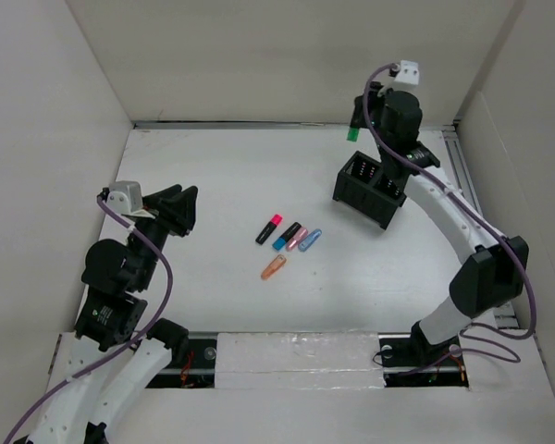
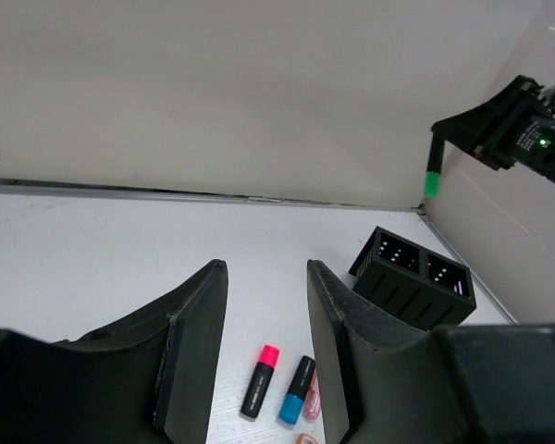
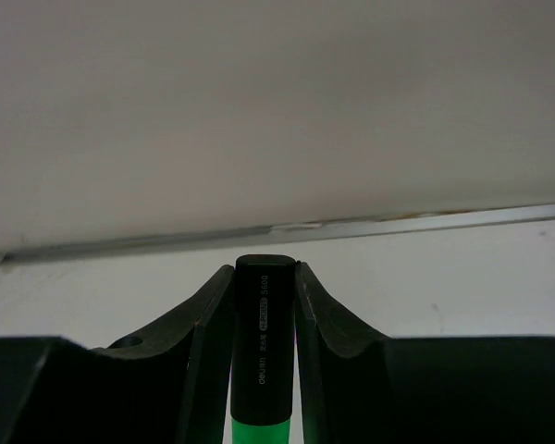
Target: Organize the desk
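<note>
My right gripper (image 3: 264, 273) is shut on a black highlighter with a green cap (image 3: 264, 351). It holds the highlighter in the air near the back wall, cap end down (image 1: 352, 132), just behind the black compartmented box (image 1: 370, 190). My left gripper (image 2: 265, 270) hangs open and empty over the left side of the desk (image 1: 213, 287), pointing toward the middle. Several highlighters lie there: one pink-capped (image 1: 270, 228), one blue-capped (image 1: 287, 236), a pale pink one (image 1: 297, 239), a pale blue one (image 1: 310, 240) and an orange one (image 1: 274, 267).
White wall panels close in the desk at the left, back and right. A metal rail (image 1: 462, 171) runs along the right side and another along the back edge (image 2: 166, 193). The box stands at an angle at the back right.
</note>
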